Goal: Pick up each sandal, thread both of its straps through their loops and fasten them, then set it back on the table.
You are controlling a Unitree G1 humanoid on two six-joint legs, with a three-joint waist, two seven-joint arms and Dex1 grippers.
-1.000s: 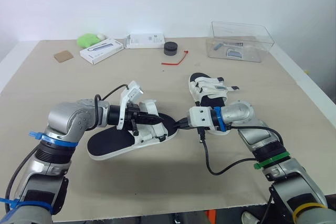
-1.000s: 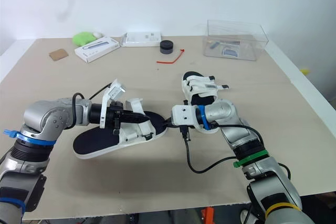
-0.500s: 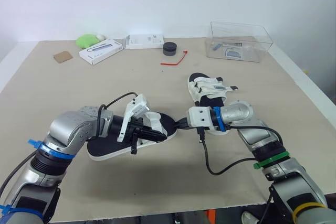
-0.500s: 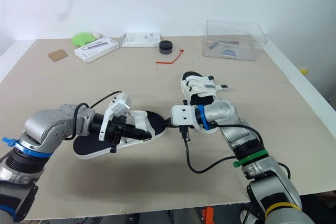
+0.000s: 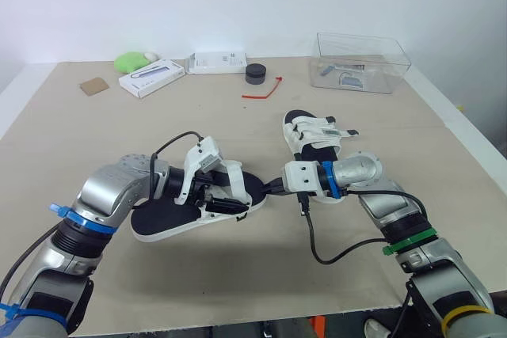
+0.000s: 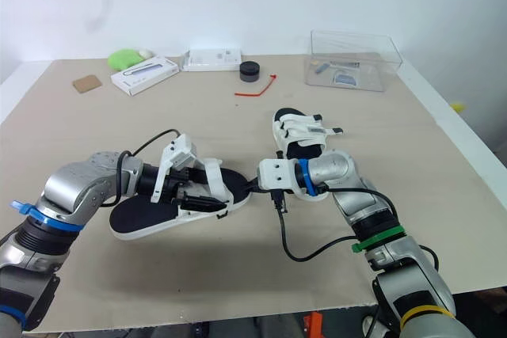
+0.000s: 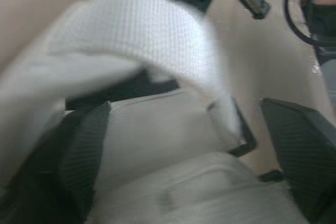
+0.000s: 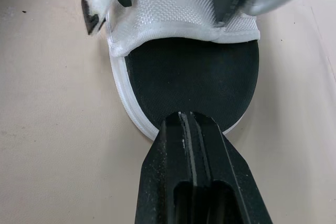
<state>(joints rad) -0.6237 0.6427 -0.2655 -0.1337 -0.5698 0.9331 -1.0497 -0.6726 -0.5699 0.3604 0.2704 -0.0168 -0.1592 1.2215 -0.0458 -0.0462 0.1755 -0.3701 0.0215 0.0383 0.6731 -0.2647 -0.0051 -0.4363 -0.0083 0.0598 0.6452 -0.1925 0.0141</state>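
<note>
Seems to be mid-fastening on the near sandal (image 5: 170, 218), lying left of centre on the surface (image 5: 238, 290); pinned at its right end by the right gripper (image 5: 273, 186), with fingers pressed together on the sole's rim; straddled at the straps by the left gripper (image 5: 234, 202), with fingers spread apart either side of a loose white strap (image 7: 147, 40) arching over the footbed; nothing pinched there yet.

Next, probably: closing on the strap's free end, feeding it through the black loop (image 7: 241, 140) just beside it, folding it back and pressing it down; calls for a steady hold at the sole meanwhile.

Farther right, the second sandal (image 5: 317, 136), looking not yet strapped.

Beige surface, with a clear plastic box (image 5: 363, 61) far right, a red tie (image 5: 265, 89), a black puck (image 5: 256, 74), two white boxes (image 5: 152, 77), a green lump (image 5: 133, 60) and a brown card (image 5: 96, 85) along the far edge; plain white wall behind.
</note>
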